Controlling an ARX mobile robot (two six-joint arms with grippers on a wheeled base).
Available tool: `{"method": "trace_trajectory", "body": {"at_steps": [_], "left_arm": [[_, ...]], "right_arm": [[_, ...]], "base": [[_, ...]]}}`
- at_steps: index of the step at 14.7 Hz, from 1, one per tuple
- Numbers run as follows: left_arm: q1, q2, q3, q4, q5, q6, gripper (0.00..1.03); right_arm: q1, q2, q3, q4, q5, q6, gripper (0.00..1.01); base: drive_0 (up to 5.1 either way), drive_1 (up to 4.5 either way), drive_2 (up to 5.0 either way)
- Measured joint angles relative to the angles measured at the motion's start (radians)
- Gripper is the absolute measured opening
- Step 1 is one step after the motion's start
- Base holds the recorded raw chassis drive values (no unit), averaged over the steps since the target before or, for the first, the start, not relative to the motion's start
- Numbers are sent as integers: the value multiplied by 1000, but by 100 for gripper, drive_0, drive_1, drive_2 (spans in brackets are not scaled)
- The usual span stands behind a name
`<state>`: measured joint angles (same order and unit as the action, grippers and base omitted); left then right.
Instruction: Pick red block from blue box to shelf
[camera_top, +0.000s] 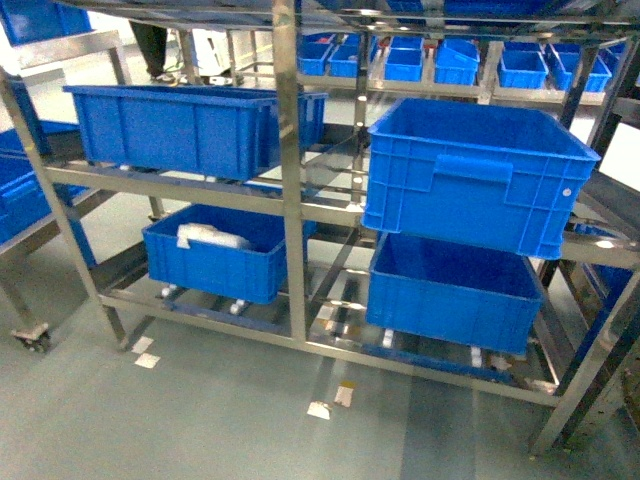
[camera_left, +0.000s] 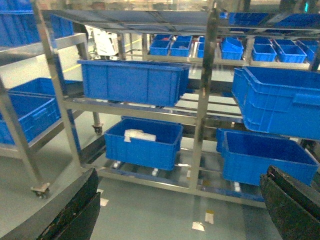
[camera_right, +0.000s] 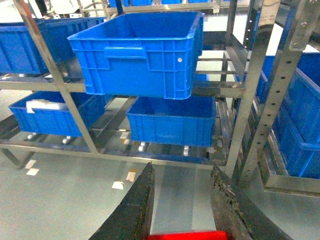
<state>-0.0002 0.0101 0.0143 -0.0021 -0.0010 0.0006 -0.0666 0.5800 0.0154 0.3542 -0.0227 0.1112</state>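
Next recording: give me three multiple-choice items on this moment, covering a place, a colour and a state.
1. Where does the white bundle lie?
A. upper right crate
B. lower left crate
C. lower right crate

2. What colour is the thing in the right gripper?
A. green
B. yellow
C. red

3. How is the left gripper?
A. open, empty
B. shut on a block
C. shut on a crate rim

Key: 1 B, the head view shows it inside that crate. 2 C, the red block fills the gap between the fingers in the right wrist view. 3 A, its fingers stand far apart with only floor and rack between.
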Motion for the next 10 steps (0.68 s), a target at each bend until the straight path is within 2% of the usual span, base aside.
{"method": "trace_trajectory", "body": {"at_steps": [4,10], "left_arm": [[-1,0,0,2,1,0,98],[0,0,0,-1,0,0,98]], "right_arm": [[0,1,0,-1,0,0,27],[0,0,0,-1,0,0,27]], "base": [[-163,271,-596],[2,435,-431]]}}
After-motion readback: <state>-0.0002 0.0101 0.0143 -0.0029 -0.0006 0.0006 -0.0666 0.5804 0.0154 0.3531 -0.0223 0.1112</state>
